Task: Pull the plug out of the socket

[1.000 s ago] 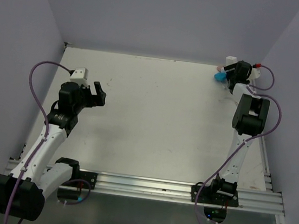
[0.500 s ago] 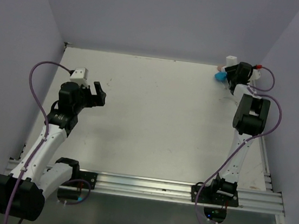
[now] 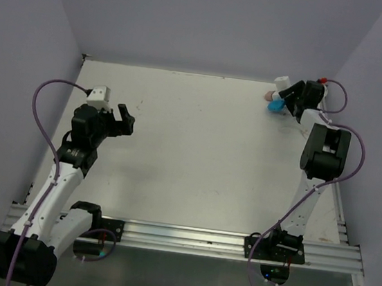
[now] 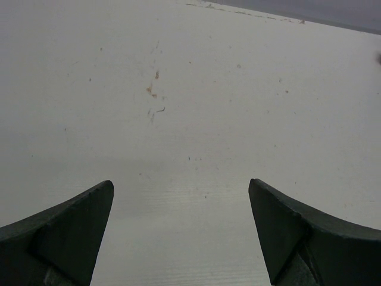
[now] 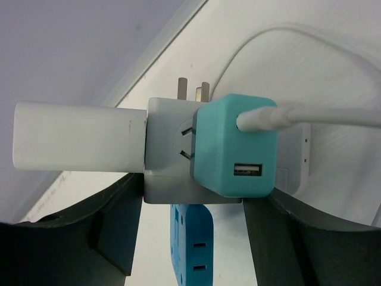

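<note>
socket (image 5: 169, 149), a white cube, fills the right wrist view, and only there does its load read plainly: three metal prongs (image 5: 193, 90) stand on its top, a teal plug (image 5: 232, 152) with a usb port sits on its slotted face, a white cable (image 5: 321, 116) runs out of that plug, a blue plug (image 5: 190, 238) hangs under it, and a white block (image 5: 77, 137) juts from its side. the right gripper (image 5: 190, 193) stands partly closed around this cluster, one finger against the cube's lower edge and the other against the teal plug's corner, so it appears to clamp it. the top view gives none of that detail; there the cluster is a small white and blue blob at the far right corner of the table (image 3: 197, 151), just beside the right gripper (image 3: 289, 96). that view alone shows the left gripper (image 3: 125, 119) well apart on the left side. the left wrist view shows it (image 4: 181, 202) spread wide and holding nothing, over bare surface.

against the frame a second earlier, the cluster sits a little further left of the corner and the right wrist has turned with it; the left arm has barely shifted.

the table is white, scuffed and specked with small marks. pale lilac walls (image 3: 213, 20) close it in on three sides, and a metal rail (image 3: 186, 239) carries both arm bases at the near edge.
</note>
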`<state>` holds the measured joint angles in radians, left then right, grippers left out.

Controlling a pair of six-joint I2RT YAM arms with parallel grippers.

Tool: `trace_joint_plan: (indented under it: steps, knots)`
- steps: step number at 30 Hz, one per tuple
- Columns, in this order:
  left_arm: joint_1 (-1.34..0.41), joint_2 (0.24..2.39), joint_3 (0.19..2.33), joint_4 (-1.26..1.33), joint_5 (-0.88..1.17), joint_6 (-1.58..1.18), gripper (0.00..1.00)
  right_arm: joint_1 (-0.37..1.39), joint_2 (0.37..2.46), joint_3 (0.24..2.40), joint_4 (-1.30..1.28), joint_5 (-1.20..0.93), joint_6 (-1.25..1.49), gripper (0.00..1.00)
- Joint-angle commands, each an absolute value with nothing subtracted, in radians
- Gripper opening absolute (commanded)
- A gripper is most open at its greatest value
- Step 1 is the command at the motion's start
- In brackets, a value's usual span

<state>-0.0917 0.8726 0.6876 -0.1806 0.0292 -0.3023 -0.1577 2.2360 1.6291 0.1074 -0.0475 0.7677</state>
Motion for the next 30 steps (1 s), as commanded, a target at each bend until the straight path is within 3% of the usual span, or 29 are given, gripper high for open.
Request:
trace_joint_plan:
  steps: [1, 12, 22, 30]
  knots:
    - [-0.084, 0.847, 0.687, -0.130, 0.070, -0.279, 1.00, -0.121, 2.033, 1.556, 0.092, -0.194, 0.615, 0.00]
    - [-0.086, 0.818, 0.661, -0.109, 0.219, -0.279, 1.00, 0.064, 1.577, 1.100, -0.060, -0.371, 0.324, 0.00]
    - [-0.103, 0.831, 0.629, -0.032, 0.413, -0.316, 1.00, 0.150, 1.267, 0.781, 0.021, -0.528, 0.298, 0.00]
    - [-0.317, 0.925, 0.615, -0.018, 0.344, -0.483, 0.99, 0.239, 1.152, 0.589, 0.198, -0.494, 0.341, 0.00]
